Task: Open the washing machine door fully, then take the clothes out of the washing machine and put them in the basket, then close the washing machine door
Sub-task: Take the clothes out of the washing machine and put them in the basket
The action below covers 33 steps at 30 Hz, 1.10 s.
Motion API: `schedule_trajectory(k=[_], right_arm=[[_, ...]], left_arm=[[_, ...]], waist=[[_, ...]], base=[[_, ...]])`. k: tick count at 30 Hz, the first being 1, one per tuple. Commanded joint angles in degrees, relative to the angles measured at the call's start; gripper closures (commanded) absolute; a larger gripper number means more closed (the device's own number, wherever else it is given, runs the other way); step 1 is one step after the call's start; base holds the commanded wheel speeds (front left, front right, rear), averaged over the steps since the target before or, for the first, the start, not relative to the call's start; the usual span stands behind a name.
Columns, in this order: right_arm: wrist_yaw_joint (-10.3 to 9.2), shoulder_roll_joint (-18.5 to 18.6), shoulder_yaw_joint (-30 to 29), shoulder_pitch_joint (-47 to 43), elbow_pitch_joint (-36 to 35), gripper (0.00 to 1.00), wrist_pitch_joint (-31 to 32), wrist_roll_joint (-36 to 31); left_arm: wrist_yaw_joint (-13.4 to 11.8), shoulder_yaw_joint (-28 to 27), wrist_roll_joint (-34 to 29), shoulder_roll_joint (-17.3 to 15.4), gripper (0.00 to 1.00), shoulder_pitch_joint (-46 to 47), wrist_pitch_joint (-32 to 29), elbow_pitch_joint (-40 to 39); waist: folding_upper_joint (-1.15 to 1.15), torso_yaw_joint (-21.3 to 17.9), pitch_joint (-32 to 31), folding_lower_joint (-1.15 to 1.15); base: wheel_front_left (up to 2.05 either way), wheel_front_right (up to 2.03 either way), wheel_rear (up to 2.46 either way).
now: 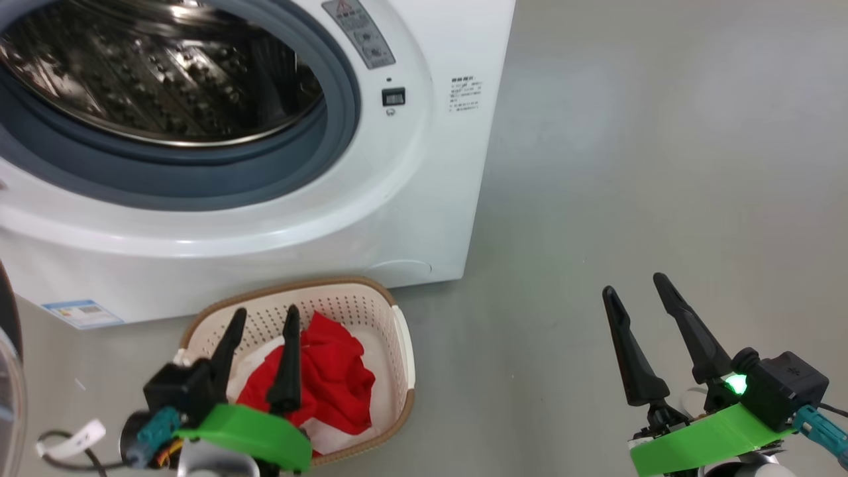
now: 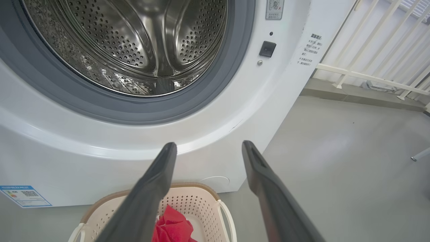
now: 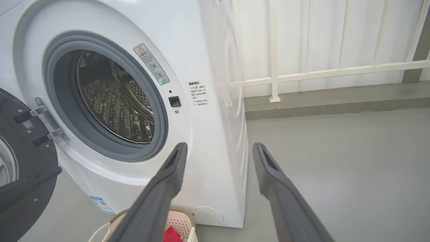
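The white washing machine [image 1: 424, 199] fills the upper left of the head view, its steel drum [image 1: 159, 66] showing no fabric. The washing machine door [image 3: 20, 161] hangs swung open at the left of the right wrist view, and its black rim edge [image 1: 8, 318] shows in the head view. The cream basket [image 1: 397, 344] sits on the floor before the machine, with the red and white clothes [image 1: 338, 377] inside. My left gripper [image 1: 264, 317] hovers open over the basket, nothing between its fingers. My right gripper [image 1: 637, 283] stands open over bare floor at the right.
Grey floor [image 1: 629, 165] stretches to the right of the machine. A white railing [image 3: 322, 70] runs along the back wall beyond it. A blue label [image 1: 83, 313] sits low on the machine's front.
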<state>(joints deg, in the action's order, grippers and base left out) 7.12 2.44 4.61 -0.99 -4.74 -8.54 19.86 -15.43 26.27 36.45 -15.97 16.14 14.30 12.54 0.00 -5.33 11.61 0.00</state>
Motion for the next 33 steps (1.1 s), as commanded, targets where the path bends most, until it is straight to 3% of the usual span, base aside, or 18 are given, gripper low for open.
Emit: schedule_trajectory(k=[1,16,33], right_arm=[[0.36,0.43,1.09,-0.03,-1.76,0.00,0.22,-0.54],[0.36,0.43,-1.40,-3.35,-3.29,0.00,0.03,-2.39],[0.36,0.43,-3.80,-9.01,-5.17,0.00,0.52,-2.43]], left_arm=[[-0.89,-2.10,-0.71,-2.00,0.00,-0.88,0.58,-2.91],[-4.95,-3.17,-2.11,-5.13,0.00,-8.99,0.46,-15.57],[-8.59,-4.52,-3.57,-7.54,0.00,-17.85,0.57,-18.71]], waist=[[0.00,0.29,-1.71,0.00],[0.00,0.15,-5.26,0.00],[0.00,0.12,-11.10,0.00]], base=[[0.00,0.00,0.00],[0.00,0.00,0.00],[0.00,0.00,0.00]])
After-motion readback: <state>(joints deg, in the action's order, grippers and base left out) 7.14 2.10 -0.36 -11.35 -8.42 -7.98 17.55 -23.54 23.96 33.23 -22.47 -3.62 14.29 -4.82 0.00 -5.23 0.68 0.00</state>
